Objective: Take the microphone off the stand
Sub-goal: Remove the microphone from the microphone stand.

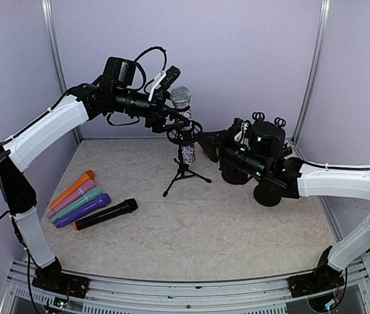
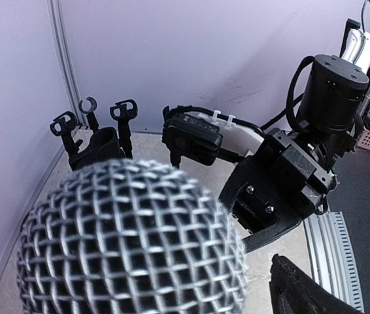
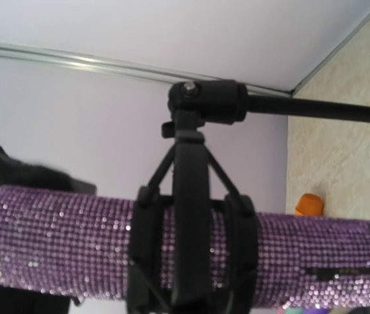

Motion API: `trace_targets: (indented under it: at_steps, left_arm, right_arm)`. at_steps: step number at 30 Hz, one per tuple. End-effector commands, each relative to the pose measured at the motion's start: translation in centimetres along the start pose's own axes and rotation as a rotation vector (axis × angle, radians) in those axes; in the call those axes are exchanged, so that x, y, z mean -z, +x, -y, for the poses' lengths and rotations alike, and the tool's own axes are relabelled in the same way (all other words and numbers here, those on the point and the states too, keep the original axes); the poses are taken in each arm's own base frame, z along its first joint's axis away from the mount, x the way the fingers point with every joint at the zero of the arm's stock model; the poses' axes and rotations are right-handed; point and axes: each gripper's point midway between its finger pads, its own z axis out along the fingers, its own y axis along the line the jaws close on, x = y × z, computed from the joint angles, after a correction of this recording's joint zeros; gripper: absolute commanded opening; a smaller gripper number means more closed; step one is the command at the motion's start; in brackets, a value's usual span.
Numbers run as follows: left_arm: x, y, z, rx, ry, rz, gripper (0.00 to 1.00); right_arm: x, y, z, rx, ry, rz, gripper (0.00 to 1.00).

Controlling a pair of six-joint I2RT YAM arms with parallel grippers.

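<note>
The sparkly purple microphone (image 1: 184, 118) is still up in the clip of the little black stand (image 1: 184, 171), at the back of the bench (image 1: 237, 222). The left gripper (image 1: 172, 97) is up by its silver head, jaws apart, not squeezing it. The right gripper (image 1: 206, 140) is next to the clip, jaws together; I cannot tell if it holds anything. Five more mics (image 1: 84, 203) lie side by side on the bench to the left.
</note>
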Motion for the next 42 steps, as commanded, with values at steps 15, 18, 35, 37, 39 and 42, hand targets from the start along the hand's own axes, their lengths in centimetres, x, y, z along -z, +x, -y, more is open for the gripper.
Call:
trace_targets:
  at_steps: [15, 18, 35, 37, 39, 42]
  left_arm:
    - [3.7, -7.7, -1.5, -0.003, 0.017, 0.181, 0.29]
    - [6.0, -10.1, -1.4, -0.005, 0.028, 0.263, 0.29]
    - [14.1, -16.9, 3.1, -0.191, 0.031, 0.457, 0.32]
    - [13.9, -16.4, 2.8, -0.192, -0.011, 0.435, 0.28]
    - [13.2, -15.5, 2.3, -0.203, -0.067, 0.391, 0.25]
    - [11.0, -13.1, 2.3, -0.254, -0.140, 0.279, 0.24]
  right_arm:
    - [0.1, -1.3, 2.7, 0.029, 0.069, 0.023, 0.00]
    - [0.3, -1.6, 2.9, 0.030, 0.081, 0.034, 0.00]
    - [0.9, -2.3, 3.1, 0.086, 0.151, 0.053, 0.00]
    - [0.9, -2.3, 3.2, 0.104, 0.169, 0.048, 0.00]
    - [0.6, -2.3, 2.9, 0.136, 0.188, 0.035, 0.00]
    - [0.1, -2.1, 2.9, 0.173, 0.206, 0.013, 0.00]
